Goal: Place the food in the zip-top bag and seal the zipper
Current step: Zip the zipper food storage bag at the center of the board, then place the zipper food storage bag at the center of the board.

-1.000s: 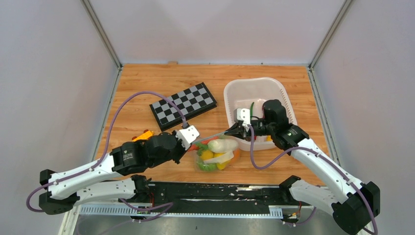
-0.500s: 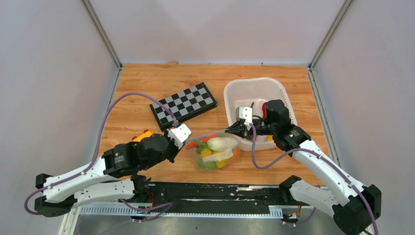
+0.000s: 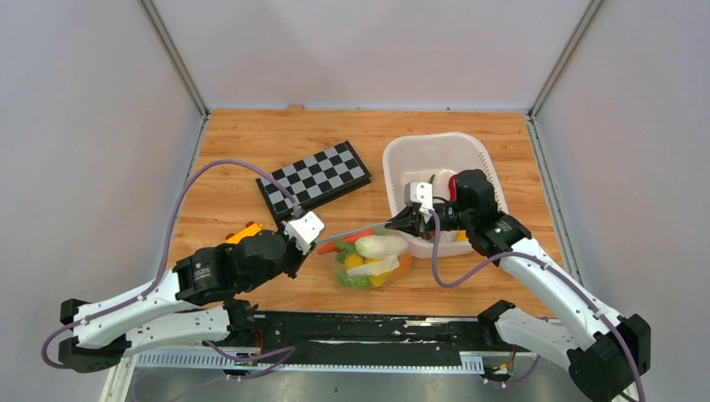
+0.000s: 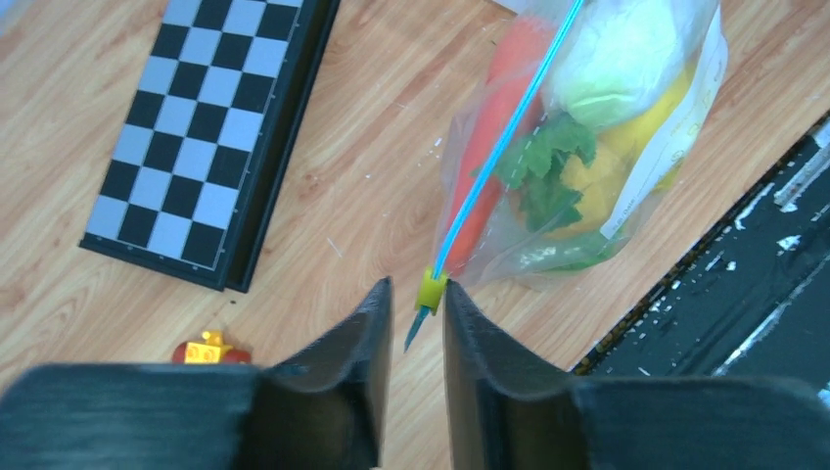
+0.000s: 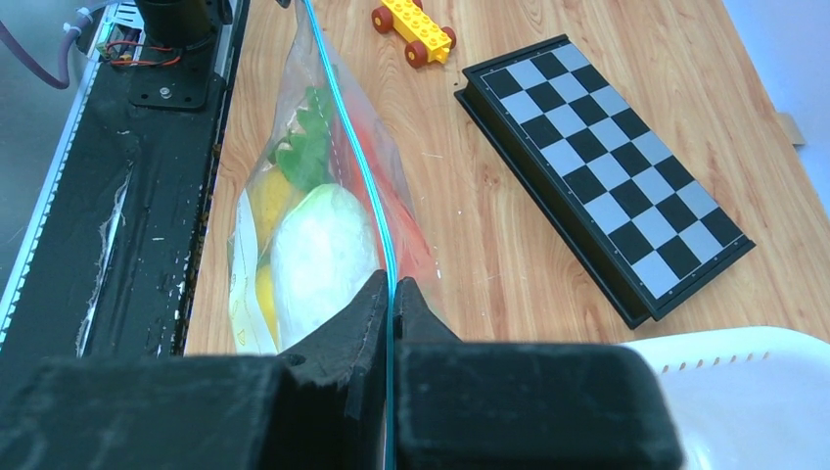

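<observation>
The zip-top bag [image 3: 374, 261] lies on the table in front of the basket, filled with food: a white radish [image 3: 381, 245], yellow pieces, green leaves and a red-orange piece. Its zipper [image 3: 352, 234] is stretched taut between both grippers. My right gripper [image 3: 393, 224] is shut on the zipper's right end [image 5: 348, 147], jaws pinching the teal strip. My left gripper [image 4: 418, 294] is at the zipper's left end. Its jaws stand slightly apart around the yellow-green slider [image 4: 431, 290], which touches one finger only. The strip [image 4: 499, 147] runs straight over the food [image 4: 587, 176].
A white basket [image 3: 435, 151] stands behind the right gripper with a red and white item inside. A folded chessboard [image 3: 314, 180] lies at the back left. A yellow toy car [image 3: 244, 233] sits beside the left gripper. A black rail [image 3: 377, 322] edges the table front.
My left gripper has slid left along the zipper to its end. The right gripper has hardly moved, still holding the strip taut.
</observation>
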You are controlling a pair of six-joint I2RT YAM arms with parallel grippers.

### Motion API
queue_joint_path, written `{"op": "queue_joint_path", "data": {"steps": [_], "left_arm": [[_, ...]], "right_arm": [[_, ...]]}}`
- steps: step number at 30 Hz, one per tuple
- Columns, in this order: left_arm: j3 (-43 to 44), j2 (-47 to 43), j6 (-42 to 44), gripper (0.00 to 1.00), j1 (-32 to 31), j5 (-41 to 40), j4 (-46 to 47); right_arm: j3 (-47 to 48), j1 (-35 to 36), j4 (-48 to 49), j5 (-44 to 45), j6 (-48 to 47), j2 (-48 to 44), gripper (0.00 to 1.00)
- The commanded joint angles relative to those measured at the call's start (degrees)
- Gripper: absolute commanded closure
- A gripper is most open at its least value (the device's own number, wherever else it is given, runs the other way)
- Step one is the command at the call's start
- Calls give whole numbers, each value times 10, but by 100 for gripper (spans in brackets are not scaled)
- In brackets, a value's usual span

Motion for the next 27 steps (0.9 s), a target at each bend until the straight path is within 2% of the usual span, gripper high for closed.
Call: {"op": "queue_joint_path", "data": {"steps": [1,5,9,13,23,27], "left_arm": [[0,-13,-8,61,1,-27,21],[2,-30,-15,30,0,-52,43],[2,-58,-25,18,1,-64,74],[-2,-79,-30,12,1,-55,104],[-1,-53,-36,10,1,-31,133],[1,-69,-42,9,1,-55,143]], "right_arm": [[21,-7,19,-41,5,11,99],[27,-7,21,-51,16,25,99],[35,-3,24,-53,23,36,99],[42,9,25,-51,26,48,99],[79,68,49,-60,34,76,100],[99,95,71,-40,46,86,99]]}}
